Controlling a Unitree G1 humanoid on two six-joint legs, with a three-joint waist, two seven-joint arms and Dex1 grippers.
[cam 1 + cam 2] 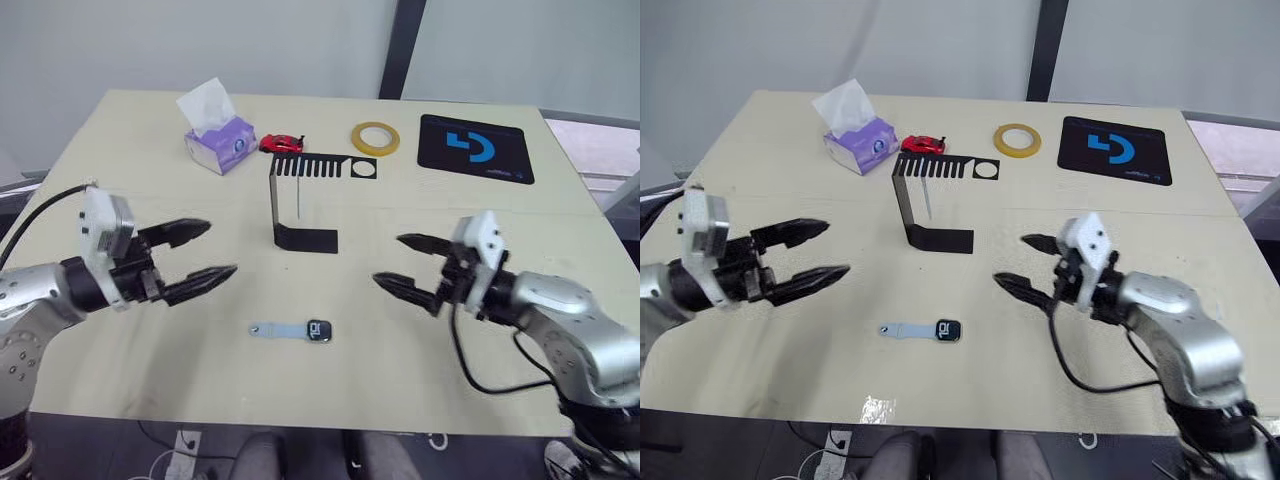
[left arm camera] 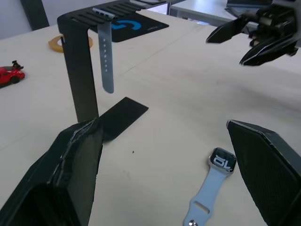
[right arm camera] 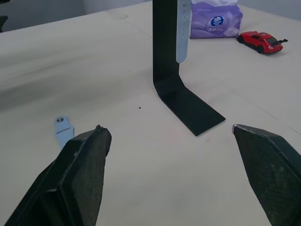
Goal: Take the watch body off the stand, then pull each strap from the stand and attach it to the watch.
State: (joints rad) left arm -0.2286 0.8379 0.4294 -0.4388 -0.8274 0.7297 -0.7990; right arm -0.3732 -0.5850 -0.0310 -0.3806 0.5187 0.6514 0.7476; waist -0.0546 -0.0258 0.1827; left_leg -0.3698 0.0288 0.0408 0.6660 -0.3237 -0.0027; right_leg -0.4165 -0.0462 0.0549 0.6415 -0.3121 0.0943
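The watch body (image 1: 320, 331) lies flat on the table (image 1: 120, 150) with one strap (image 1: 278, 330) attached, near the front edge. The second strap (image 2: 107, 56) hangs from the stand (image 1: 300, 200). Left gripper (image 1: 200, 252) and right gripper (image 1: 408, 264) hover on either side, fingers spread, empty.

The two head views look down over the table (image 1: 120, 400) from above. Each wrist view looks low and close across it, and both see the stand (image 2: 82, 80).
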